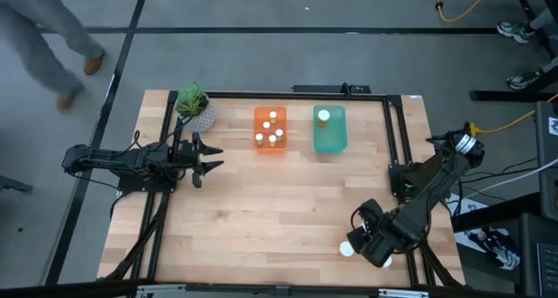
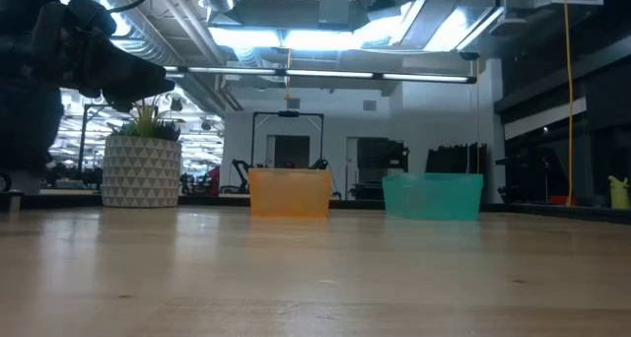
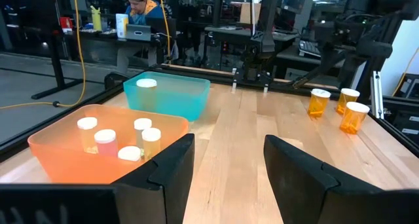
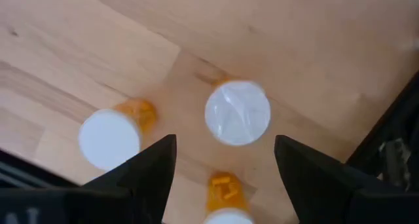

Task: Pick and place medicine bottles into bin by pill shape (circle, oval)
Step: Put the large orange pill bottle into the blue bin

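Observation:
Three amber bottles with white caps stand upright on the table near its front right corner. In the right wrist view they show from above: one [image 4: 237, 112], a second [image 4: 109, 139] and a third [image 4: 226, 214]. My right gripper [image 4: 224, 142] hangs open above them, pointing down, its fingers on either side of the middle bottle without touching it. Two caps show beside it in the high view. The orange bin [image 1: 270, 131] holds several white-capped bottles, and the teal bin [image 1: 330, 129] holds one. My left gripper [image 1: 199, 155] waits open at the table's left.
A potted plant [image 1: 193, 108] stands at the far left corner, just behind my left gripper. Black frame rails [image 1: 397, 132] run along the table's sides. A person [image 1: 52, 37] walks beyond the far left corner. Bare wood lies between the bins and the front edge.

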You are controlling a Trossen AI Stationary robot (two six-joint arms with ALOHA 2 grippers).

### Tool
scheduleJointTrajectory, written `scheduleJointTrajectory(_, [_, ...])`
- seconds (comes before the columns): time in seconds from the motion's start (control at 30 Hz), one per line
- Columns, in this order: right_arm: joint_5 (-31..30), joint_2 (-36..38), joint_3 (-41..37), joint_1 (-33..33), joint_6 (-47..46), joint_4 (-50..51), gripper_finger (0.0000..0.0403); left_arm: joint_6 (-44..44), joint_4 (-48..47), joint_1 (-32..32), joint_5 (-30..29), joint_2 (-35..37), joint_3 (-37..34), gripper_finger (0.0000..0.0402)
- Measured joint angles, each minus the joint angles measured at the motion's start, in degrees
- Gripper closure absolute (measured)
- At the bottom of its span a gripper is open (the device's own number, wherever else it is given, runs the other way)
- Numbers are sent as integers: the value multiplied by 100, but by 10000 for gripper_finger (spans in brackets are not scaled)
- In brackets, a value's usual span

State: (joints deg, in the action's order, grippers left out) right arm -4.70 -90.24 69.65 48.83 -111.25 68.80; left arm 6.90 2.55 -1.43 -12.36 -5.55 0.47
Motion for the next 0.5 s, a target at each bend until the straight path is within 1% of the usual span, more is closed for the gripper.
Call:
scheduleJointTrajectory(0.07, [-1, 0, 0, 88, -194, 7, 134, 2, 2, 0, 0, -2, 2, 225])
scheduleJointTrajectory(0.13, [6, 0, 0, 167, -406, 19, 117, 1, 0, 0, 0, -1, 0, 225])
scheduleJointTrajectory(0.2, [45, 0, 0, 254, -552, 79, 91, 1, 0, 0, 0, 0, 0, 225])
scheduleJointTrajectory(0.37, [19, 0, -38, 369, -574, 109, 25, 1, 1, 0, 0, -1, 0, 225])
scheduleJointTrajectory(0.43, [25, 0, -166, 362, -570, 39, 12, 0, 0, 0, 0, 0, 1, 225])
scheduleJointTrajectory(0.5, [26, -1, -400, 330, -539, -241, 8, 2, 2, 2, 0, -1, 1, 225])
